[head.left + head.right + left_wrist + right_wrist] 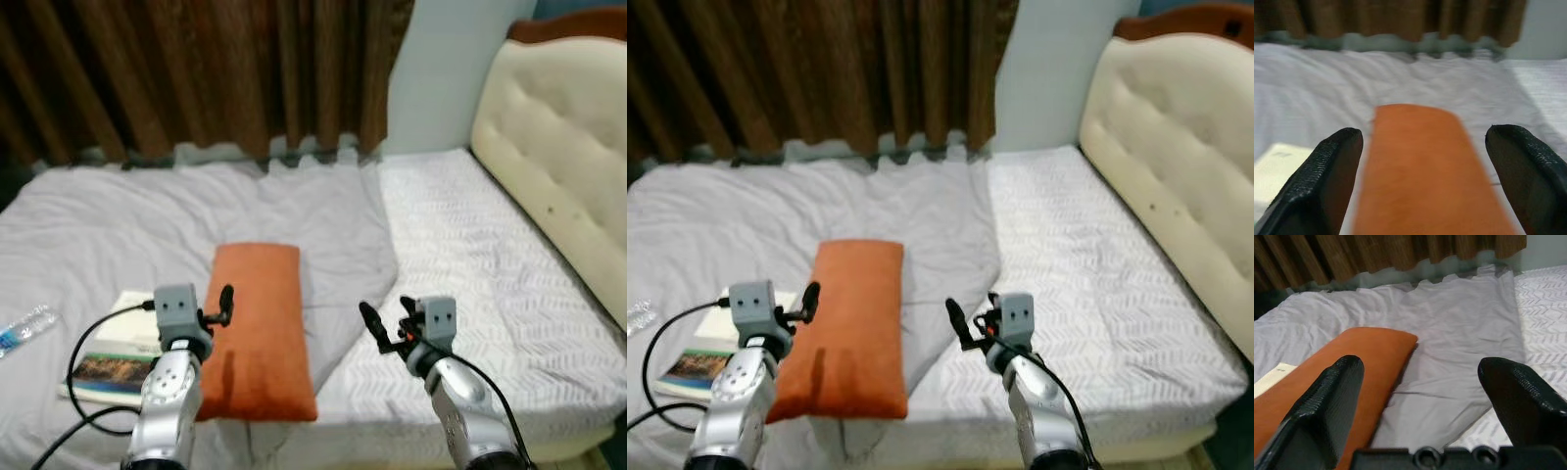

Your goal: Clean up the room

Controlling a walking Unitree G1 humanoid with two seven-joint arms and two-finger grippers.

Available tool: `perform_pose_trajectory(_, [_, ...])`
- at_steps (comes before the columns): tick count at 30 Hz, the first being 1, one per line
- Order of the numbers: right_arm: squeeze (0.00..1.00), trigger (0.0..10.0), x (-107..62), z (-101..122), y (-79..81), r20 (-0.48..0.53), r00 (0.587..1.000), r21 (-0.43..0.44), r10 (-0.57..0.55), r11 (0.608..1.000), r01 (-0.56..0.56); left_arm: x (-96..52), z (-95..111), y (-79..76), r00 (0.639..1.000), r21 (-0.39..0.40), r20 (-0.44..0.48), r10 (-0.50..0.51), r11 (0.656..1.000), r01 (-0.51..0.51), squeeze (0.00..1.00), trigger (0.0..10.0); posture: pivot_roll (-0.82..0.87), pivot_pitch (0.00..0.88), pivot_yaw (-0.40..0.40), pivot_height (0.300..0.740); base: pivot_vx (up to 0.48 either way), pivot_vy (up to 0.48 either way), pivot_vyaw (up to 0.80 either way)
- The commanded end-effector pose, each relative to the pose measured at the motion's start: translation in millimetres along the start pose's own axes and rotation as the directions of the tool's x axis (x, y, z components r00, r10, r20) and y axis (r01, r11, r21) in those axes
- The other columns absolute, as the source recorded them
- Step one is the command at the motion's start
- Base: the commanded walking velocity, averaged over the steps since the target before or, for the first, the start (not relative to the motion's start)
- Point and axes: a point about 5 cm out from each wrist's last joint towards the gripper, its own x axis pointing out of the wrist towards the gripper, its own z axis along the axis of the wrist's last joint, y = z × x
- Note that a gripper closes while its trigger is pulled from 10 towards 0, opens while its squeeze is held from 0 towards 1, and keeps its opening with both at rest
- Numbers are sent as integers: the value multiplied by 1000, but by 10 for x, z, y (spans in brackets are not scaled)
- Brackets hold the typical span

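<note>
An orange pillow [257, 328] lies lengthwise on the grey blanket [147, 215], near the bed's front edge. My left gripper [214, 311] hovers over the pillow's left side, open and holding nothing; in the left wrist view the pillow [1420, 171] runs between its black fingers [1337, 161]. Open and empty too, my right gripper [387, 315] hangs to the right of the pillow, above the blanket's edge. A book [110, 370] with a white sheet or booklet [132, 315] lies left of the pillow. At the far left lies a plastic bottle [24, 330].
The blanket covers the bed's left half. White patterned mattress cover [470, 255] shows on the right half. A cream tufted headboard [563, 147] stands along the right side. Brown curtains [196, 78] hang behind the bed.
</note>
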Motion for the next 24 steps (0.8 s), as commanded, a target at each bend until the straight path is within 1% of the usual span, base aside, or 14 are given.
perform_pose_trajectory(1, [0,10000,-5,-11,1,-18,1000,-5,18,1000,-19,-5,-6,-35,1000,9,-15,-9,1000,9,0,10000,-20,0,26,740,412,244,550])
perform_pose_trajectory(3, [0,10000,0,-23,44,-19,999,5,34,999,-34,7,-23,-44,999,-7,-37,-26,1000,26,0,10000,-21,0,22,740,0,0,538])
perform_pose_trajectory(5, [0,10000,43,-73,83,-58,998,31,37,999,-35,86,-33,36,997,8,-81,-9,1000,10,0,10000,-21,0,22,740,0,0,0])
perform_pose_trajectory(7, [0,10000,149,-83,115,-80,996,216,30,976,-12,249,13,291,991,-9,-132,31,999,-32,0,10000,-11,21,14,740,0,0,0])
perform_pose_trajectory(9, [0,10000,227,-76,139,-79,997,322,24,947,3,329,26,482,981,-10,-187,40,999,-42,0,10000,-10,50,10,740,0,0,0])
perform_pose_trajectory(11, [0,10000,252,-100,151,-95,995,351,28,936,7,350,17,567,974,-30,-222,45,998,-53,0,10000,-8,59,10,740,0,0,0])
perform_pose_trajectory(13, [0,10000,262,-172,142,-134,991,403,18,915,38,370,15,721,959,-80,-277,65,993,-90,0,10000,28,159,7,740,0,0,0])
perform_pose_trajectory(14, [0,10000,256,-202,126,-149,989,419,7,906,57,377,10,741,954,-127,-297,45,988,-86,0,10000,37,178,6,740,0,0,0])
perform_pose_trajectory(15, [0,10000,256,-202,126,-149,989,419,7,906,57,377,10,741,954,-127,-297,45,988,-86,0,10000,37,178,6,740,0,0,0])
perform_pose_trajectory(18, [0,10000,250,-193,58,-142,990,426,-27,901,85,455,146,777,965,-245,-262,13,966,-80,0,10000,75,369,2,740,0,0,0])
perform_pose_trajectory(20, [0,10000,276,-161,59,-128,991,414,-23,907,75,495,210,756,973,-283,-230,-16,958,-51,0,10000,75,369,2,740,0,0,0])
perform_pose_trajectory(22, [0,10000,310,-115,67,-108,994,403,-27,913,68,531,272,728,979,-304,-198,-43,952,-19,0,10000,57,419,7,740,0,0,0])
perform_pose_trajectory(23, [0,10000,381,-50,121,-80,996,406,-29,912,59,570,332,680,985,-356,-152,-84,934,25,0,10000,31,470,15,740,0,0,0])
perform_pose_trajectory(24, [0,10000,381,-50,121,-80,996,406,-29,912,59,570,332,680,985,-356,-152,-84,934,25,0,10000,31,470,15,740,0,0,0])
